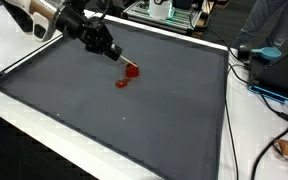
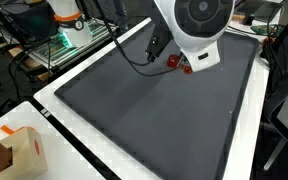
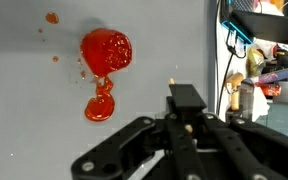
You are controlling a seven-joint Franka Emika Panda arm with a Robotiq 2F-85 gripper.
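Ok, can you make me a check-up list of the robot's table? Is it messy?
Surface: dark grey mat lying flat on a white table.
Job's things: red spill on the mat, a big blob joined to a smaller one, with tiny drops nearby.
Clutter: cardboard box on the table corner, off the mat.
Grippers: gripper beside the spill, not in it; jaws look shut, thin wooden stick held.
Cables: black cable along the mat's edge.
Surroundings: benches with lab equipment behind the table.
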